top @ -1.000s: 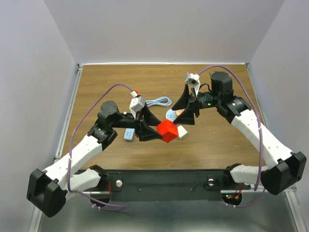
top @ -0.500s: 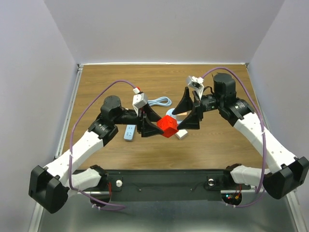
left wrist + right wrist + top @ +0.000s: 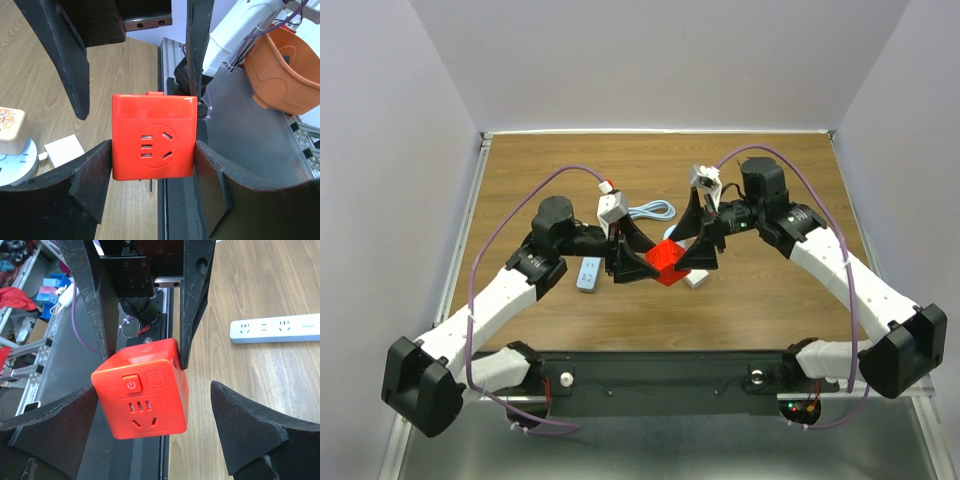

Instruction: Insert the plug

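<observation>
A red cube socket (image 3: 667, 260) hangs above the table centre, held by my left gripper (image 3: 645, 262), which is shut on its two sides. In the left wrist view the cube (image 3: 152, 136) sits between the fingers (image 3: 92, 180), with a thin metal pin showing under it. My right gripper (image 3: 696, 252) is open and straddles the cube from the other side. In the right wrist view the cube (image 3: 142, 390) lies close to one finger (image 3: 55, 425), with a wide gap to the other. A white power strip (image 3: 588, 273) lies flat to the left and also shows in the right wrist view (image 3: 275, 329).
A small white block (image 3: 697, 279) lies on the table just right of the cube. A coiled light-blue cable (image 3: 650, 210) lies behind the grippers. A round white and blue object (image 3: 12, 150) sits near the block. An orange bin (image 3: 285, 65) stands off the table.
My right gripper has moved left and now straddles the red cube. My left gripper has kept the cube at about the same height and still holds it.
</observation>
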Motion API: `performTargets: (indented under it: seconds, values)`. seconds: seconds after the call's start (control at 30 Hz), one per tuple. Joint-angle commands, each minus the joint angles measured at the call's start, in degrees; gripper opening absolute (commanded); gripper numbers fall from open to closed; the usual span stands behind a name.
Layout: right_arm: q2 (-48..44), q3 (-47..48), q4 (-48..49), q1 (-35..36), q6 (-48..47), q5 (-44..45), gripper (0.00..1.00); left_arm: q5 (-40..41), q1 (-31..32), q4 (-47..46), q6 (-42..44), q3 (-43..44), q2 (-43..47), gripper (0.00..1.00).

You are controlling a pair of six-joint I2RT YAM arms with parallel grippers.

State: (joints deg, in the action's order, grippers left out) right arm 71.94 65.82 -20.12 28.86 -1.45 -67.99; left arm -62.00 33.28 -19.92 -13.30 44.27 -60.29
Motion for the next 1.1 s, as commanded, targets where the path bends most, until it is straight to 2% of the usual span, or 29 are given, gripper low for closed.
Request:
performTargets:
  seconds: [0.0,0.5,0.6,0.63,0.7,0.8,0.83,0.87,1.0,1.03,1.07]
  values:
    - [0.5,0.3,1.1,1.0,-1.7,1.3,0.97,-1.6,-0.1,-4.4,-0.1,2.8,0.2,0.0]
    - [0.3,-2.9,0.3,4.1,-2.1,3.6,0.95,-0.1,-0.9,-6.8,-0.9,3.6,-1.2,0.0]
    - [0.0,-3.0,0.3,4.1,-2.2,5.0,0.85,-0.3,-1.0,-6.8,-1.2,3.1,-1.2,0.0]
    - [-0.1,-3.0,0.3,4.1,-2.5,5.6,0.67,-0.4,-1.0,-6.8,-1.2,2.8,-1.1,0.0]
    - [-0.2,-2.5,0.3,4.1,-2.9,6.3,0.51,-0.3,-1.0,-6.9,-1.4,2.4,-1.3,0.0]
    - [-0.1,-2.1,0.4,4.1,-3.1,7.3,0.33,1.6,-1.3,-6.4,-1.6,1.8,-1.7,0.0]
    - [-0.2,-2.0,0.4,4.1,-3.3,7.8,0.01,2.1,-1.5,-6.0,-1.6,1.9,-1.8,0.06]
    - [-0.4,-2.1,0.5,4.1,-3.4,10.0,0.0,2.7,-1.5,-5.1,-1.6,1.7,-2.2,0.23]
    - [-1.0,-1.9,0.6,4.1,-3.6,14.4,0.01,8.1,-1.8,-0.7,0.4,2.0,-3.3,0.49]
    - [-1.2,-1.8,0.5,4.1,-3.1,18.4,0.0,9.7,-1.9,0.4,0.6,2.0,-3.7,0.61]
    - [-1.3,-1.8,0.6,4.1,-2.5,20.9,0.01,11.4,-2.0,1.5,0.7,2.3,-3.8,0.65]
